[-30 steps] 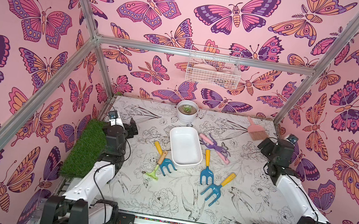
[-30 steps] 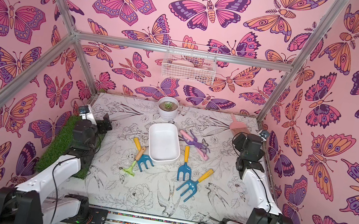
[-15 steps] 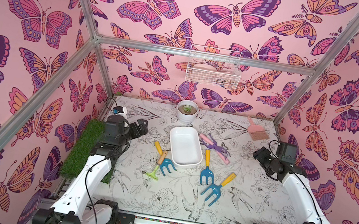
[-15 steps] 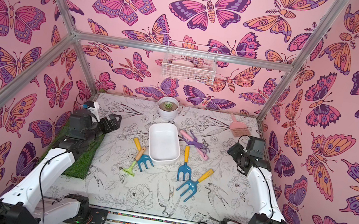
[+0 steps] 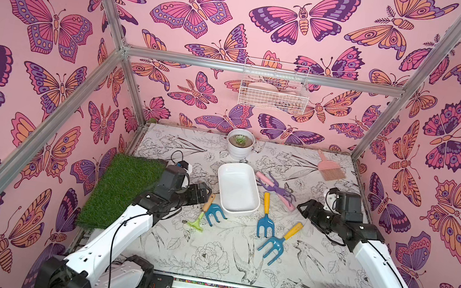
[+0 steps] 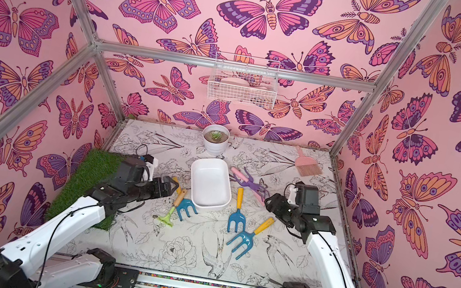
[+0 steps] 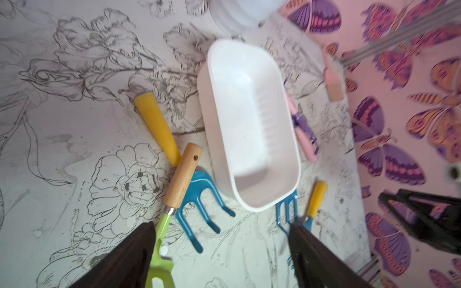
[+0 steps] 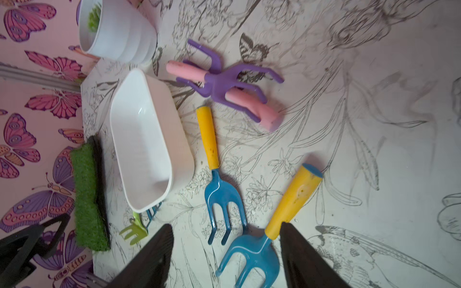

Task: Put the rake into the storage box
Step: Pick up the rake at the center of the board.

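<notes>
- The shallow white rectangular plastic storage box [image 5: 237, 191] is set open side up on the flower-printed tabletop [image 5: 202, 261].
- The rake [image 5: 201, 215], lime-green with a wooden handle, is laid on the tabletop just beside the box, on the left arm's side. Its handle is crossed over a blue three-pronged fork [image 5: 215, 212] with a yellow handle.
- The left gripper [image 5: 207, 191] is held with its jaws apart near the rake's handle, and nothing is gripped.
- The right gripper [image 5: 302, 208] is likewise parted and unloaded, across the box from the rake.
</notes>
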